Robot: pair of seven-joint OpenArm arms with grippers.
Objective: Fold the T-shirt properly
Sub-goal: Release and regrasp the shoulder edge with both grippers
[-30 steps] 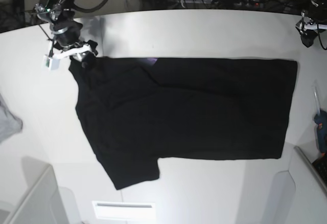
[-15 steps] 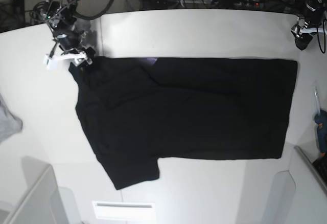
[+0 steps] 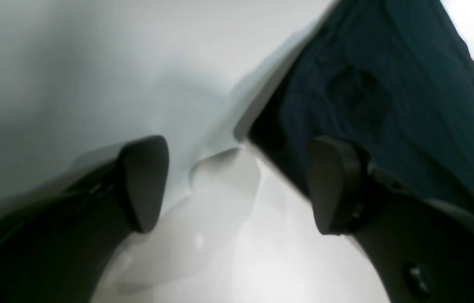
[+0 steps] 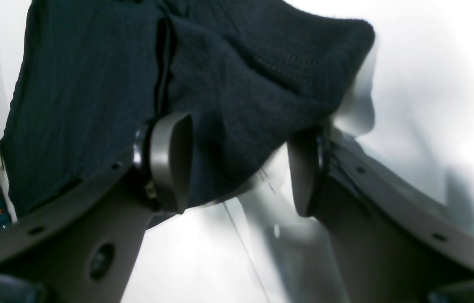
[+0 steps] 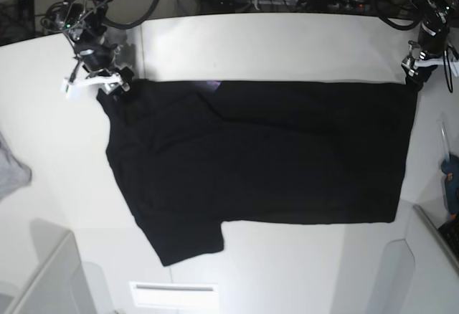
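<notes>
Black and plain side up, the T-shirt (image 5: 258, 156) lies partly folded on the white table (image 5: 287, 49), unmoved. Since a second ago the left gripper (image 5: 414, 70) has dropped to its far hem corner, jaws apart. The right gripper (image 5: 107, 84) has shifted slightly at the sleeve, jaws apart astride the fabric.

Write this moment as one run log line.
T-shirt: flat, one side folded in | left gripper: open at corner | right gripper: open around sleeve edge | fold: first side done
</notes>
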